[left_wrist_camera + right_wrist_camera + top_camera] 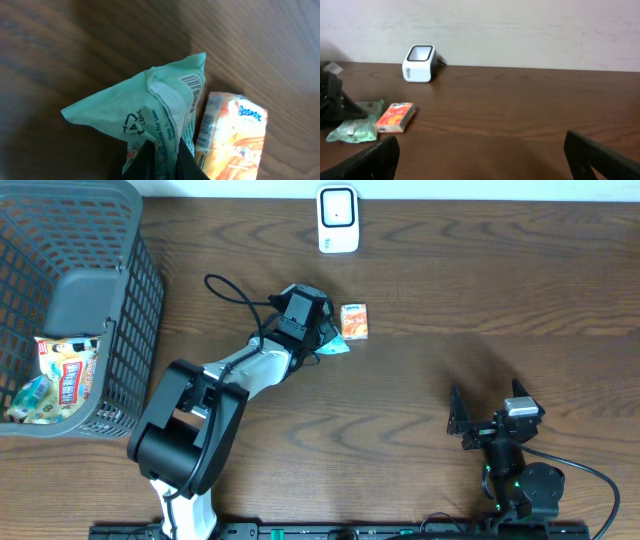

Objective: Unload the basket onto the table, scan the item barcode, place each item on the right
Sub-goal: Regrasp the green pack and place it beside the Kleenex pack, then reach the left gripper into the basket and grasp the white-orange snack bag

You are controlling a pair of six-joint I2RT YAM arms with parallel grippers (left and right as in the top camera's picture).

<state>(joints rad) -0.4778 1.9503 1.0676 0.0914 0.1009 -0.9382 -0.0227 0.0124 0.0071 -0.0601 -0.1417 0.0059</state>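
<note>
wooden worktop (450,290); mesh basket (140,310) well apart from left gripper (325,340), which is clenched on green packet (150,110), barcode showing; right gripper (458,420) released, empty; tissue pack (230,135) just beside the held packet; scanner (338,218) beyond it.

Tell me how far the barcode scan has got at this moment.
Done: the left fingers are shut on the green packet, its barcode showing in the wrist view. In hand: the packet sits low beside the orange Kleenex pack, well short of the white scanner. Next: letting go of it where it is. The right fingers stand open, holding nothing.
</note>
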